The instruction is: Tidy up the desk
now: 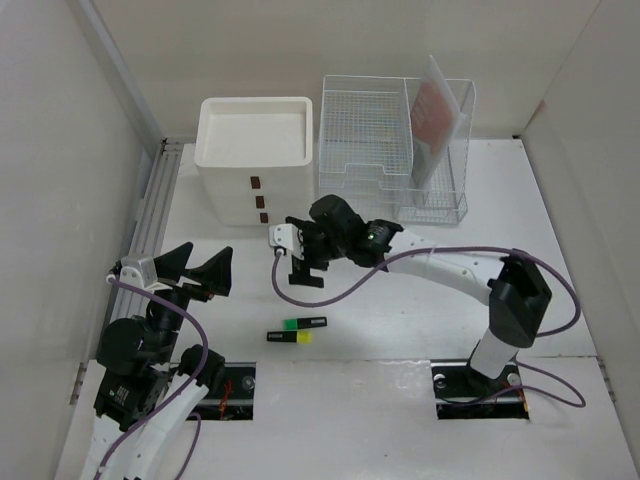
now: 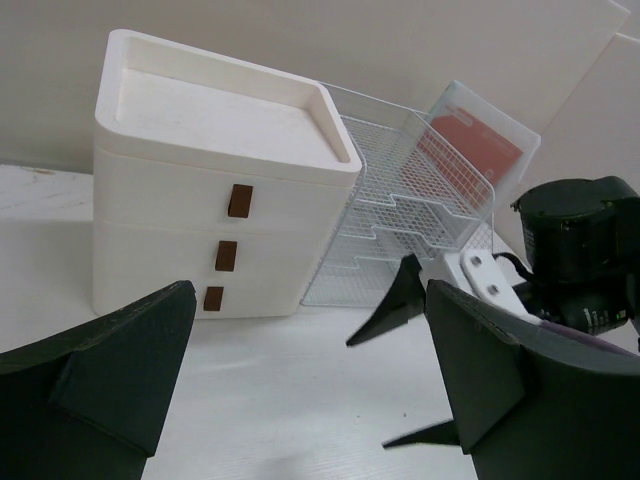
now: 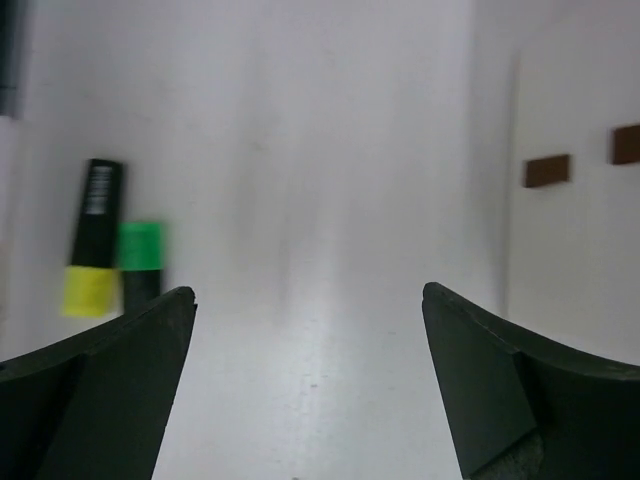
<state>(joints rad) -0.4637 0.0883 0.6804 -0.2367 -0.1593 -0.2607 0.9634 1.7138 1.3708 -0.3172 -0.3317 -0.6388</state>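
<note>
The matte white counter spread beneath both arms, walled in pale beige. The right jaws hung wide open and empty just near of the smooth white drawer box; the left jaws gaped too. A pickup looked next: two slim black highlighters, green- and yellow-capped, lay loose nearer, calling for a lowered, centred pinch.

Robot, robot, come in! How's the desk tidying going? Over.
Left end effector open, empty. Right end effector open, empty, over desk. Yellow highlighter, green highlighter loose on desk. Nothing blocking them.
</note>
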